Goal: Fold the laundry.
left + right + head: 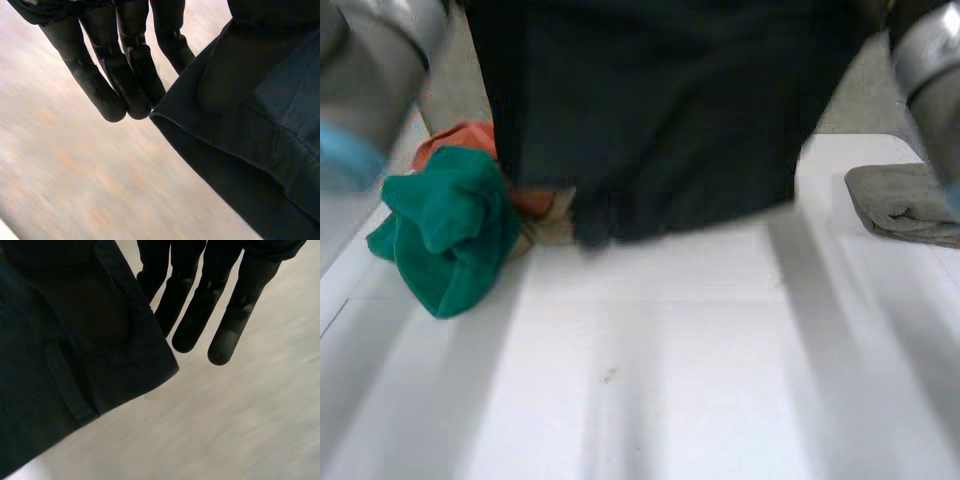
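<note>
The white table (650,380) runs under both arms. I have the dark garment (650,120) hanging stretched between the two hands, its lower hem just above the tabletop. A green cloth (445,225) lies bunched below my left arm, with an orange cloth (460,140) behind it. A folded grey cloth (905,205) lies under my right arm. The left hand (120,70) keeps its fingers straight and pinches the garment's edge on the thumb side. The right hand (202,300) does likewise.

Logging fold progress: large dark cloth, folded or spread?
Spread, not folded: the large dark cloth hangs as one wide sheet, hem over the white table.
</note>
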`<action>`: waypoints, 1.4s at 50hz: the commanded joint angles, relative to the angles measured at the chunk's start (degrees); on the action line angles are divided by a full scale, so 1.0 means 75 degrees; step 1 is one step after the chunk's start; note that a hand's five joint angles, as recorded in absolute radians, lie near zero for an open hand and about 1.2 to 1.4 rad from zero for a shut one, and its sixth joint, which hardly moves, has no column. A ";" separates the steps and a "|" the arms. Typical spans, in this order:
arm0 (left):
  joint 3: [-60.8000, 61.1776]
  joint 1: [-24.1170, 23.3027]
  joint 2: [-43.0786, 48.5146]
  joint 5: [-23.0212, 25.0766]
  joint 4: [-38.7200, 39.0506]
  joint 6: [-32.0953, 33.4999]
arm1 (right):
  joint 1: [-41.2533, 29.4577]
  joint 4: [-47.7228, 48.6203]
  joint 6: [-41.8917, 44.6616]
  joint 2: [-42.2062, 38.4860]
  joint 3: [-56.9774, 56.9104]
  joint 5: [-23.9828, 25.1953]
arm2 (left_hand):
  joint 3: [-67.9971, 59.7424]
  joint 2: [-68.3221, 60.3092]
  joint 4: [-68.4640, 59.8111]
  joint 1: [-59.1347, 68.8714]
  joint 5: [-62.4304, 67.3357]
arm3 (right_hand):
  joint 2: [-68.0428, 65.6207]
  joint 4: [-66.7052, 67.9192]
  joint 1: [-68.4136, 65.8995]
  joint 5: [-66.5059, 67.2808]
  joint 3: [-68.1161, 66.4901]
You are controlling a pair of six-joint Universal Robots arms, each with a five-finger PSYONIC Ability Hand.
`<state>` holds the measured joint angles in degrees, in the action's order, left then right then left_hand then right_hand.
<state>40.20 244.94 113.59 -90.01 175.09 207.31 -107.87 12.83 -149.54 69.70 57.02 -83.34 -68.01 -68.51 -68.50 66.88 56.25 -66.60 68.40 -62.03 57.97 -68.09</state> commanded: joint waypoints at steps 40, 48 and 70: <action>0.7284 -0.1475 -0.1444 0.0037 -0.3021 -0.0303 | 0.1151 -0.4693 0.2802 0.1124 0.5464 0.0964 | -0.1599 -0.1532 -0.1534 0.1750 0.1833 | -0.1786 0.1547 -0.2396 0.1604 -0.1587; 0.7063 -0.1629 -0.1634 -0.0057 -0.3473 -0.0103 | 0.1363 -0.5732 0.3697 0.1114 0.5569 0.1152 | -0.1599 -0.1532 -0.1534 0.1750 0.1833 | -0.1786 0.1547 -0.2396 0.1604 -0.1587; 0.4520 -0.0210 0.1096 0.0762 -0.0974 -0.0044 | 0.1292 -0.3915 0.1798 0.0938 0.5745 0.1140 | 0.3894 0.3960 0.3959 -0.3743 -0.3660 | -0.1786 0.1547 -0.2396 0.1604 -0.1587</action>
<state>79.84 241.05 114.24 -88.20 165.09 206.46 -97.67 -17.23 -134.89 77.00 99.53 -74.62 -31.43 -31.43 -31.41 31.59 21.42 -66.60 68.42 -62.03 58.05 -68.12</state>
